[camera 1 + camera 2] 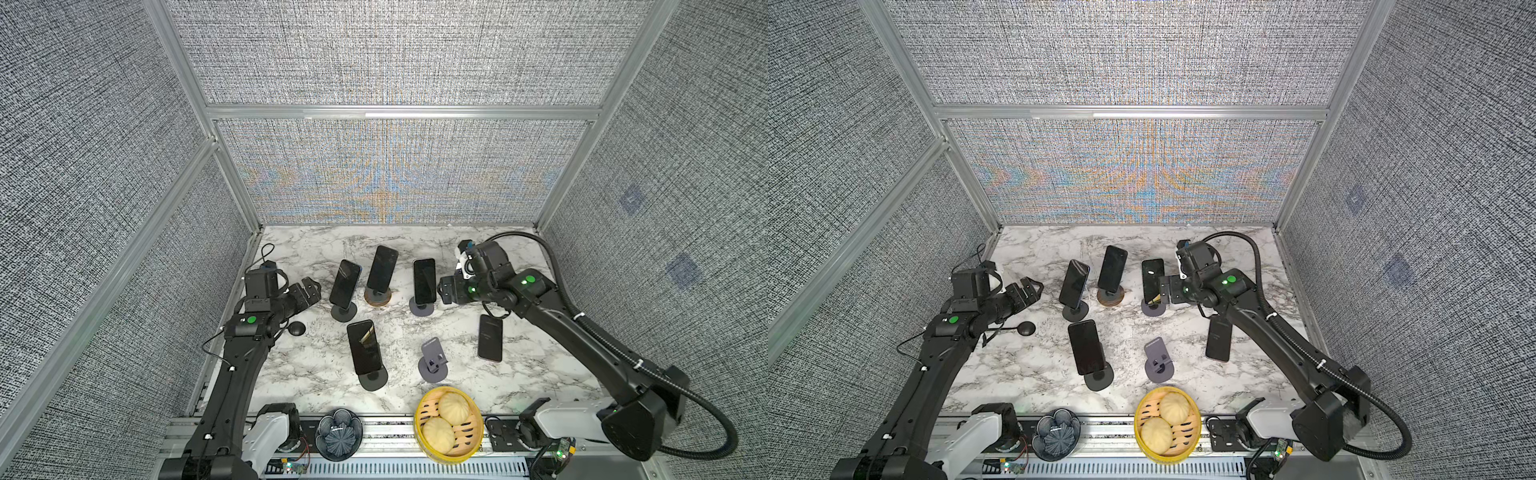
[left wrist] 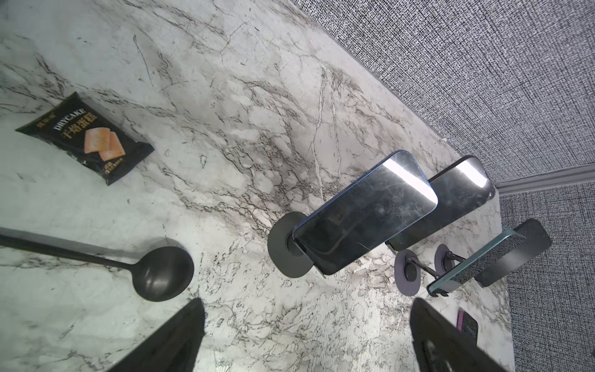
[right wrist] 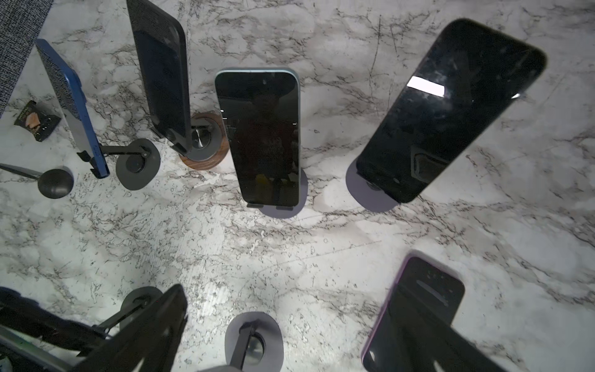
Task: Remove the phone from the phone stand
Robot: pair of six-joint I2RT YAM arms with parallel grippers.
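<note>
We see a worktop (image 1: 307, 374) with a white, grey-veined marble look, smooth and softly shiny. The walls (image 1: 386, 54) look like coarse woven cloth, matt, framed by brushed metal rails (image 1: 399, 112). The screen of the blue-edged phone (image 2: 363, 215) is glossy black glass, smudged and mirroring the lights. Its round stand base (image 2: 280, 244) is matt and dark. Another stand rests on a wooden ring (image 3: 199, 164) topped by a brushed metal disc (image 3: 201, 138). The ladle (image 2: 164, 273) is smooth black with a satin sheen. The snack packet (image 2: 87, 138) is crinkled glossy film. The steamer basket (image 1: 446, 457) looks like yellow bamboo, and its buns (image 1: 454, 408) are smooth and matt. The dark bowl (image 1: 338, 434) is ribbed.
</note>
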